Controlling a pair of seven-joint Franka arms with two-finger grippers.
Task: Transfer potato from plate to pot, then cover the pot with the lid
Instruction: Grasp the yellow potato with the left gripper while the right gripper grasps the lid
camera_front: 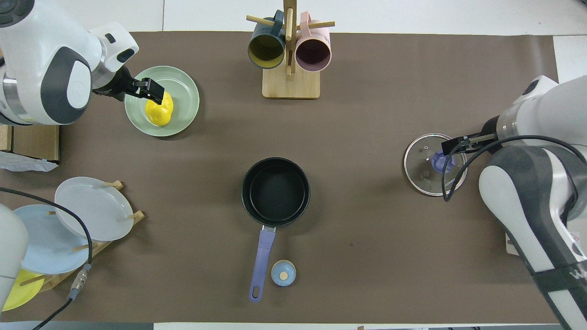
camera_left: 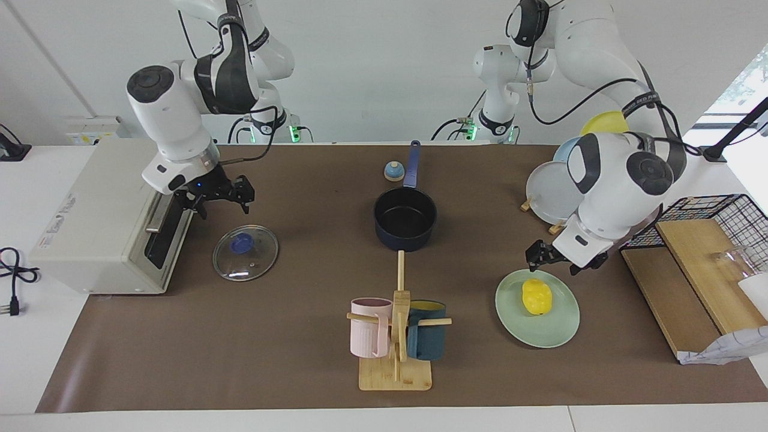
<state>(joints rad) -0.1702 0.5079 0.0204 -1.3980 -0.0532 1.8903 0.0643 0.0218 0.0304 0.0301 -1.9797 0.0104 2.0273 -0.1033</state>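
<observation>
Left claw: my left gripper (camera_left: 557,258) hangs wide over the plate (camera_left: 561,333) rim, above the potato (camera_left: 536,296).
Right claw: my right gripper (camera_left: 221,197) is wide over the lid (camera_left: 258,261) edge.
Room: the pot (camera_left: 405,219) stands open between them.

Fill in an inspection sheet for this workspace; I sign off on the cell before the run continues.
Surface: brown mat on a white table.
Job's things: potato on the plate; pot empty, uncovered; lid flat on the mat.
Clutter: mug stand, plate rack, bell, toaster oven, wire basket and boards.
Grippers: left pincer open, raised over the plate's edge; right pincer open, raised by the lid.
Cables: power cord beside the oven; arm cables.
Surroundings: white wall.
</observation>
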